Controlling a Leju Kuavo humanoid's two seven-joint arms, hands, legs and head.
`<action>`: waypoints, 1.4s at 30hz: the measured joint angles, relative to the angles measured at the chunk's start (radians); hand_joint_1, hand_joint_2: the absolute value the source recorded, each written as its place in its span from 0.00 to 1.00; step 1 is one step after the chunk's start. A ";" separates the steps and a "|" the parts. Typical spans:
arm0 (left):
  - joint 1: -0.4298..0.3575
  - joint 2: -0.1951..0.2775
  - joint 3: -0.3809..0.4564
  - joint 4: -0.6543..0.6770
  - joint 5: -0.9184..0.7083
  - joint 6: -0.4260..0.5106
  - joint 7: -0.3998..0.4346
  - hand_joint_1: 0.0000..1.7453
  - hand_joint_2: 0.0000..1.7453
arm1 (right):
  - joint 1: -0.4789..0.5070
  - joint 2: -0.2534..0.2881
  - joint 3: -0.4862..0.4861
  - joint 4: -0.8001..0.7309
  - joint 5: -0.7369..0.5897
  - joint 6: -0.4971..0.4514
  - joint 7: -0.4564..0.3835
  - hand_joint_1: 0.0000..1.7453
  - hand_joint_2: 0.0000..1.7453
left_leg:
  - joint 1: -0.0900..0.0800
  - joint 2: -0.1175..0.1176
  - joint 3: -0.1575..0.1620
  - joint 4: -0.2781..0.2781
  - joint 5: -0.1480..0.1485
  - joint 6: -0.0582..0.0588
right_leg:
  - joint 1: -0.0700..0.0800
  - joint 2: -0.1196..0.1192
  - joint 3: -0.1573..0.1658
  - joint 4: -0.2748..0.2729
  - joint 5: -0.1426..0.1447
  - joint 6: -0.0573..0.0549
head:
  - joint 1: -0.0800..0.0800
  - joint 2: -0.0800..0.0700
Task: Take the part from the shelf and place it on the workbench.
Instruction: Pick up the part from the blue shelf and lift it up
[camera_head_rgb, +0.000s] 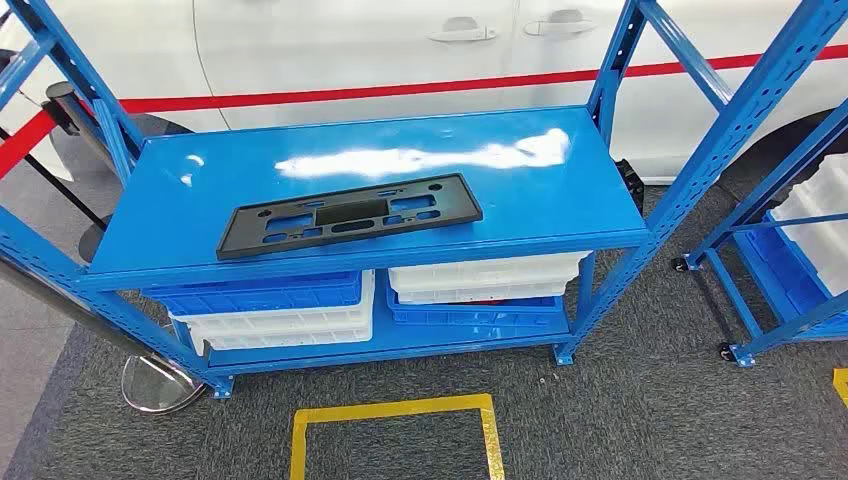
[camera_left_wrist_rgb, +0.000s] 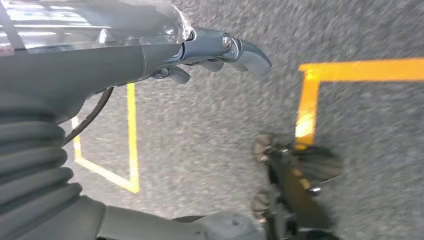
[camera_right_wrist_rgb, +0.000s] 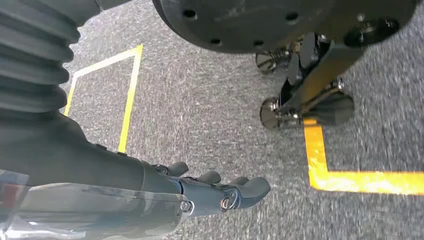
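The part (camera_head_rgb: 350, 214) is a flat black rectangular frame with several cut-outs. It lies on the top board of the blue shelf (camera_head_rgb: 520, 190), toward the front left. My left hand (camera_left_wrist_rgb: 220, 50) hangs over grey carpet, fingers stretched out and holding nothing. In the right wrist view my right hand (camera_right_wrist_rgb: 215, 192) also hangs above the carpet with its fingers extended and nothing in it.
Blue and white bins (camera_head_rgb: 280, 310) sit on the shelf's lower board. A second blue rack (camera_head_rgb: 800, 250) with white bins stands at the right. A stanchion base (camera_head_rgb: 155, 385) is at the left, a white car (camera_head_rgb: 400, 50) behind. Yellow tape (camera_head_rgb: 395, 410) marks the floor.
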 joint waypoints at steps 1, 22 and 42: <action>-0.003 -0.001 0.010 0.002 -0.005 0.003 -0.008 0.00 1.00 | -0.002 -0.001 0.010 0.003 -0.014 -0.005 -0.003 0.00 1.00 | 0.000 0.000 0.000 0.000 0.000 0.000 | 0.000 0.000 0.000 0.000 0.000 0.000 | 0.000 0.000; -0.140 -0.109 0.441 0.105 -0.311 0.083 -0.454 0.00 0.00 | -0.107 -0.133 0.075 -0.083 -0.134 -0.325 -0.604 0.00 1.00 | -0.001 -0.001 -0.001 0.003 0.000 0.002 | -0.001 0.001 0.002 -0.003 0.002 0.004 | 0.000 0.000; -0.145 -0.113 0.479 0.128 -0.448 0.048 -0.450 0.00 0.00 | -0.009 -0.067 0.064 -1.581 0.772 -0.216 -0.485 0.00 1.00 | 0.000 -0.002 -0.002 0.002 0.001 0.001 | 0.000 -0.001 0.001 -0.003 0.001 0.004 | 0.000 0.000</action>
